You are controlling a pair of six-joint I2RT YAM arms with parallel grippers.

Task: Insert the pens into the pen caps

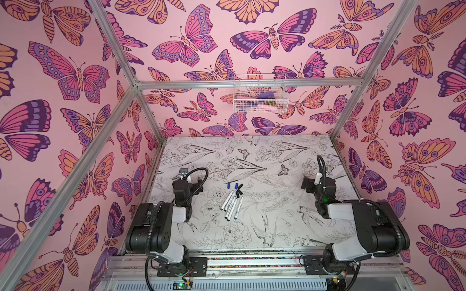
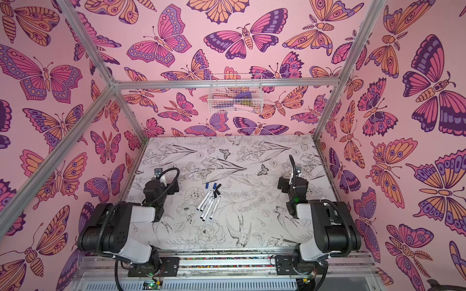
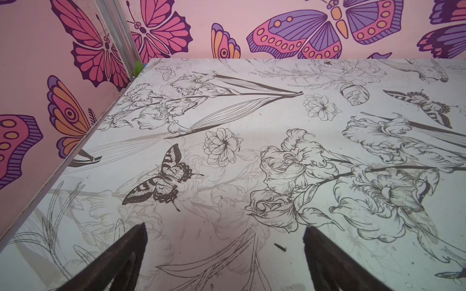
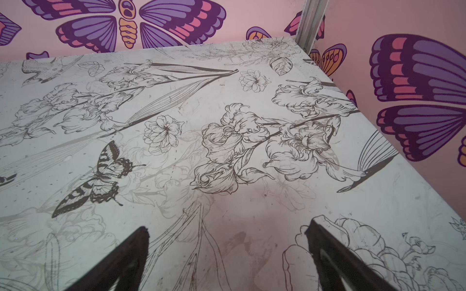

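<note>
Left gripper (image 3: 225,228) and right gripper (image 4: 227,226): each spread wide, holding nothing, apart from the task items. Item: slim white-barrelled marker pens (image 1: 231,204), lying in a loose bundle mid-counter, between the arms. Item: short blue and black plastic pen caps (image 1: 236,188), clustered at the pens' far ends. Surface: floral-printed white counter (image 1: 264,161).

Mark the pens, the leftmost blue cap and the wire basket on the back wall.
pens (image 1: 231,205), in a top view, on a white barrel mid-cluster
leftmost blue cap (image 1: 228,186), in a top view, on its middle
wire basket (image 1: 252,107), in a top view, on its front wire wall
</note>
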